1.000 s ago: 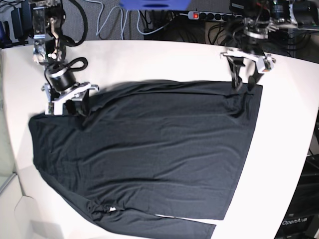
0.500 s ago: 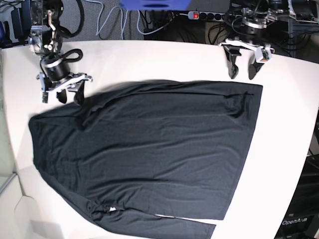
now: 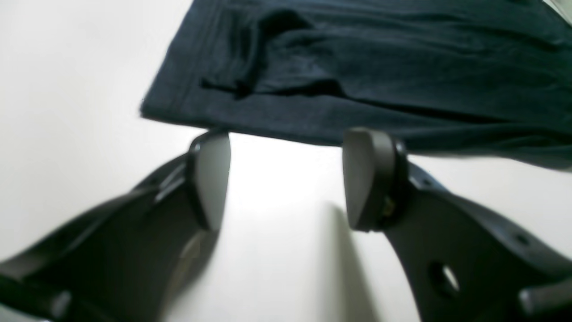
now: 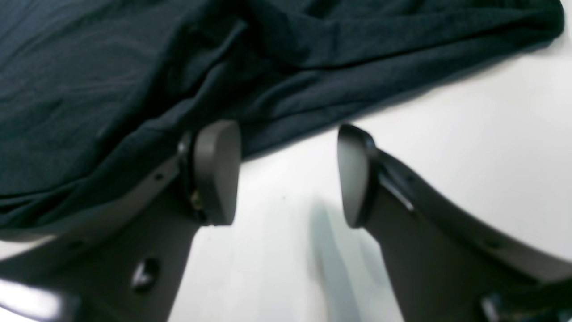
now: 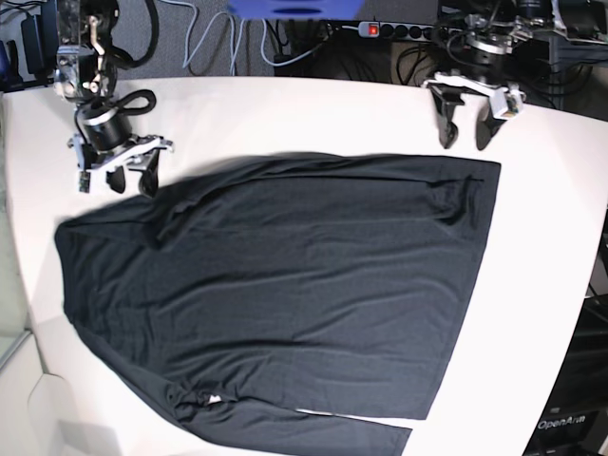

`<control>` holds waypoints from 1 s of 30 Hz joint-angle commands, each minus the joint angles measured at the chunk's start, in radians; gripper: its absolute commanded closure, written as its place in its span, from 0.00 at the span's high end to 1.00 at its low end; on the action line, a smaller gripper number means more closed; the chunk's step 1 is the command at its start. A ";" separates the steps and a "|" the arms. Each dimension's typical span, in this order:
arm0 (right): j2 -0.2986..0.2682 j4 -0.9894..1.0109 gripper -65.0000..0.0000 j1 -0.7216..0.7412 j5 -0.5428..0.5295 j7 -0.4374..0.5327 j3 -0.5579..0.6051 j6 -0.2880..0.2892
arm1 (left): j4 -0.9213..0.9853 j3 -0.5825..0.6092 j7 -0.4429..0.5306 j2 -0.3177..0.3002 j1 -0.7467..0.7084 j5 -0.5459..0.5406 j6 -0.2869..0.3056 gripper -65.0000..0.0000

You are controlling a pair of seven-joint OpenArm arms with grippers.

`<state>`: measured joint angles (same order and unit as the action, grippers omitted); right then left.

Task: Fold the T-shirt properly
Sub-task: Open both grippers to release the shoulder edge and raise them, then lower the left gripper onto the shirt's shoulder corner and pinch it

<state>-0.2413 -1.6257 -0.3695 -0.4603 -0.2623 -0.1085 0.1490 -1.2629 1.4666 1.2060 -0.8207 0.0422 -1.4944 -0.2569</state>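
Our left gripper [image 3: 286, 179] hangs over bare white table [image 3: 67, 89] with its jaws spread wide and nothing between them. Just beyond its fingertips lies a corner of the T-shirt [image 3: 380, 67], apart from the pads, its hem stitched flat and a small pucker of loose cloth behind it. Our right gripper [image 4: 288, 172] is likewise wide apart and empty, hovering beside the shirt's edge, where the fabric bunches into soft ridges. From the base view, both grippers sit along the shirt's far edge, one at each end, and the garment [image 5: 285, 285] spreads away from them, thin, matte, black and mostly smooth. We judge that one fold has been laid and released. The next move calls for choosing fresh grasp points along an edge.
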 commanded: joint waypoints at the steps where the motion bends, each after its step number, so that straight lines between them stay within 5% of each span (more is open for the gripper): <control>1: -0.013 -0.017 0.54 0.004 -0.005 0.028 -0.006 0.002 | -0.004 -0.001 0.033 -0.036 -0.003 0.011 0.015 0.59; 6: -0.013 -0.017 0.54 0.007 -0.005 0.028 -0.006 0.002 | -0.002 -0.008 0.033 -0.082 -0.023 0.011 0.040 0.59; 15: -0.013 -0.017 0.54 0.008 -0.005 0.028 -0.006 0.002 | 0.009 -0.008 0.028 -0.130 0.005 0.011 0.253 0.59; 19: -0.013 -0.017 0.54 0.010 -0.004 0.028 -0.006 0.002 | 0.010 -0.010 -0.082 -0.171 0.046 0.011 0.376 0.59; 24: -0.013 -0.017 0.54 0.007 -0.004 0.028 -0.006 0.002 | 0.012 -0.010 -0.194 -0.234 0.097 0.011 0.624 0.59; 30: -0.013 -0.017 0.54 0.005 -0.004 0.028 -0.006 0.002 | 0.082 -0.010 -0.374 -0.260 0.135 0.011 0.764 0.59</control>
<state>-0.2440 -1.6257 -0.3660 -0.4599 -0.2588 -0.1085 0.1490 -1.1759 1.4601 0.7998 -1.0519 0.1669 -1.4792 0.4953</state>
